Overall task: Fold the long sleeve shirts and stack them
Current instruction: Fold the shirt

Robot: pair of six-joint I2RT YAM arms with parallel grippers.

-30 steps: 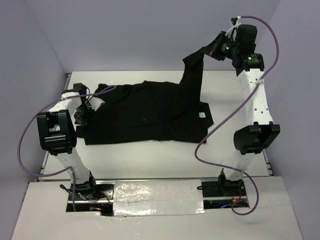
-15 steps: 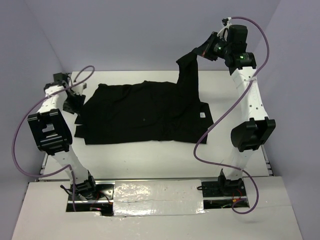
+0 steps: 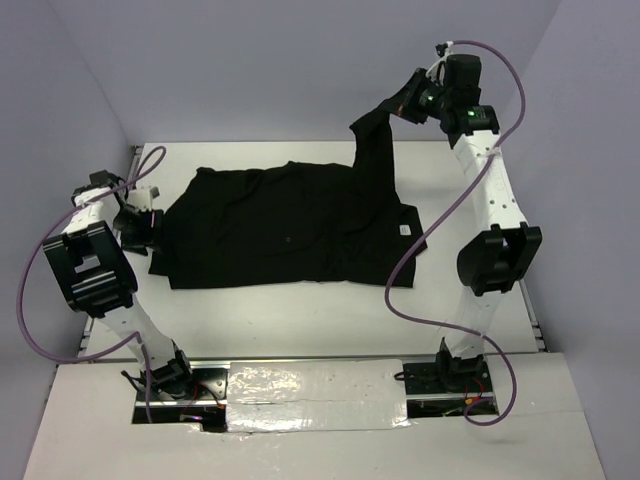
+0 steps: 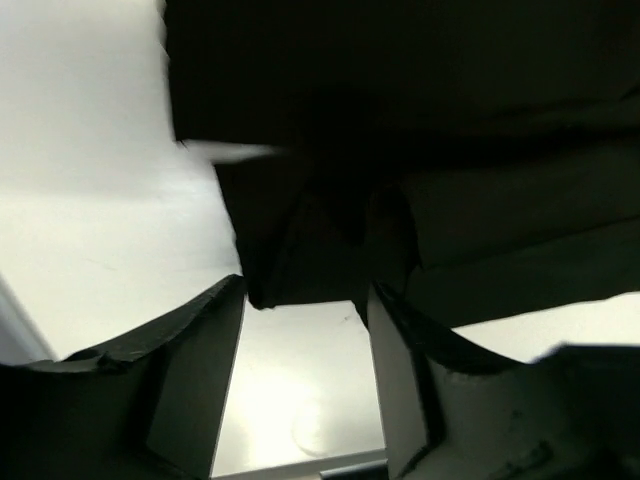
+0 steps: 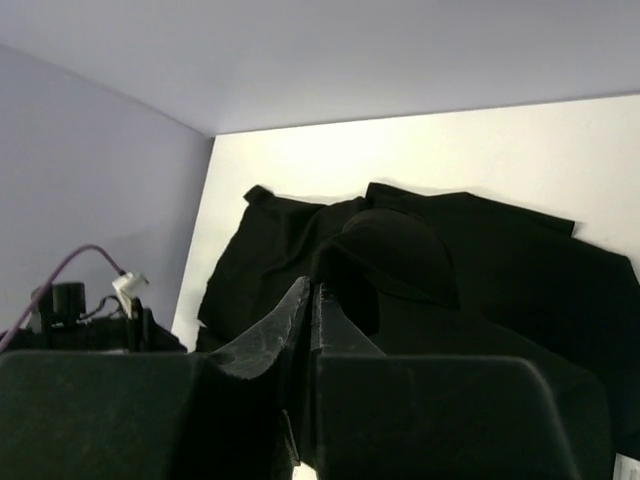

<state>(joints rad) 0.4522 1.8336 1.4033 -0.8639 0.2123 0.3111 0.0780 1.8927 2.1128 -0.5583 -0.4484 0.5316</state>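
Black shirt (image 3: 290, 225) lies spread flat mid-table, white neck label (image 3: 403, 230) at its right. Judged soft, light and limp (it will sag, not hold shape), so take it at cuffs or hem corners. Right gripper (image 3: 398, 101) is pinched on one sleeve (image 3: 375, 150), held high. Left gripper (image 4: 305, 300) has jaws apart and empty at the shirt's left edge. Bare table (image 3: 300, 310) lies nearside; walls (image 3: 250, 70) stand close behind.

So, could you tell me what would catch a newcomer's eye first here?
A black shirt lies spread across the white table. The right gripper, shut on one sleeve, holds it high above the far right side. The left gripper stands open at the shirt's left edge.
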